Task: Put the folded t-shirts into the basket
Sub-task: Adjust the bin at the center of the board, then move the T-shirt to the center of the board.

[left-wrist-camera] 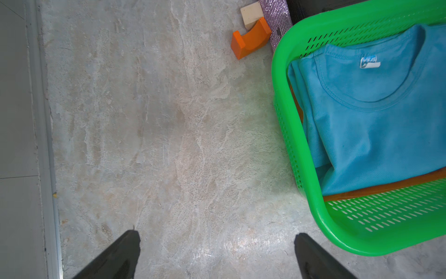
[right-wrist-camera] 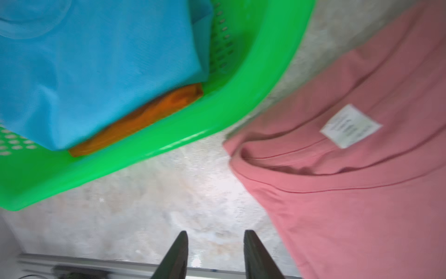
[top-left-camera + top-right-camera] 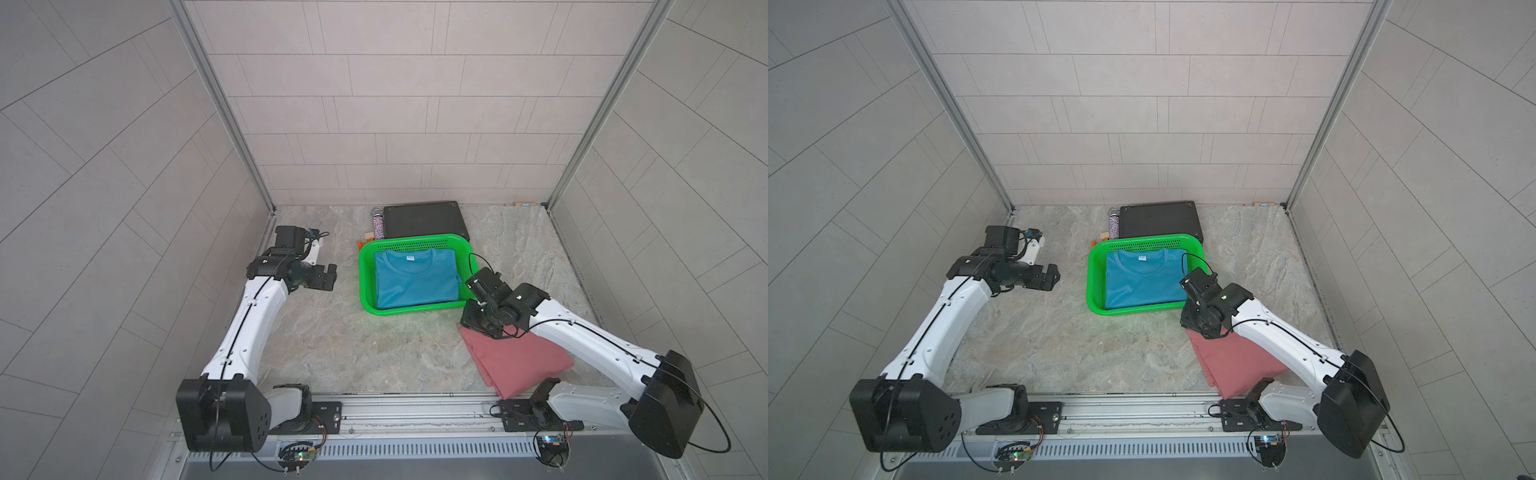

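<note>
Right tool is hovering part-open and empty over the marbled bench, between the green basket at frame centre, holding the sky blue t-shirt over the orange t-shirt, and the dusty pink t-shirt lying lower right. Left tool is hanging wide open and empty. Pinching one layer would risk the pink cloth unfolding against the basket's rim, with pale tiled walls enclosing all.

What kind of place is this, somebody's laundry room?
Probably a robot lab test booth, not a home: two robot arms are bolted to a metal rail, and plain panel walls in aluminium posts box in the tabletop.
</note>
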You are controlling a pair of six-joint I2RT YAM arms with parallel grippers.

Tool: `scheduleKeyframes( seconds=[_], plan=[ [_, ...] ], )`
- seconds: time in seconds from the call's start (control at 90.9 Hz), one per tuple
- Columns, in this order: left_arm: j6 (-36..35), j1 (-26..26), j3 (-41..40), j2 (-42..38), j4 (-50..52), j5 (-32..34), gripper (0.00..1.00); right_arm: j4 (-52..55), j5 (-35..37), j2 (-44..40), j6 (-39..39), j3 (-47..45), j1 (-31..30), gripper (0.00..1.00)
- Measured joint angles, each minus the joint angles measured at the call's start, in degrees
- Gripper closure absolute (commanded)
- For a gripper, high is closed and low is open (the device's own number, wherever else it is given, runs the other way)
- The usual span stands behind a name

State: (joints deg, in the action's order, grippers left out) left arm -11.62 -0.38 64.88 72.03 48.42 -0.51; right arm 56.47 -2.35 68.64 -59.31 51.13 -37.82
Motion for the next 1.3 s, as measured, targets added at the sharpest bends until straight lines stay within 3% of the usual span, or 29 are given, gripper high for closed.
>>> scheduleKeyframes(
  seconds=[0.22, 0.319, 0.583, 0.781, 1.056, 1.299],
  plan=[
    [0.0, 0.0, 0.31, 2.12, 1.64, -0.96, 0.0, 8.61, 0.87, 0.04, 3.98, -8.37, 3.06, 0.33],
    [0.0, 0.0, 0.31, 2.23, 1.97, -1.18, 0.0, 7.32, -0.46, 1.86, 7.02, -9.68, 3.74, 0.32],
    [0.0, 0.0, 0.33, 2.21, 2.23, -0.92, 0.0, -3.3, -11.26, 4.52, 11.02, -15.47, 3.32, 0.34],
    [0.0, 0.02, 0.33, 2.23, 2.23, -0.68, 0.0, -13.51, -25.29, 7.32, 11.91, -15.61, 0.28, 0.33],
    [-0.35, 0.42, 0.31, 2.23, 2.12, -0.33, 0.0, -25.66, -35.21, 20.57, 15.1, -7.08, -7.13, 0.32],
    [-0.11, 3.39, 0.17, 3.37, 1.9, -1.64, 0.0, -25.59, -39.19, 30.77, 22.51, 3.23, -10.97, 0.3]
  ],
)
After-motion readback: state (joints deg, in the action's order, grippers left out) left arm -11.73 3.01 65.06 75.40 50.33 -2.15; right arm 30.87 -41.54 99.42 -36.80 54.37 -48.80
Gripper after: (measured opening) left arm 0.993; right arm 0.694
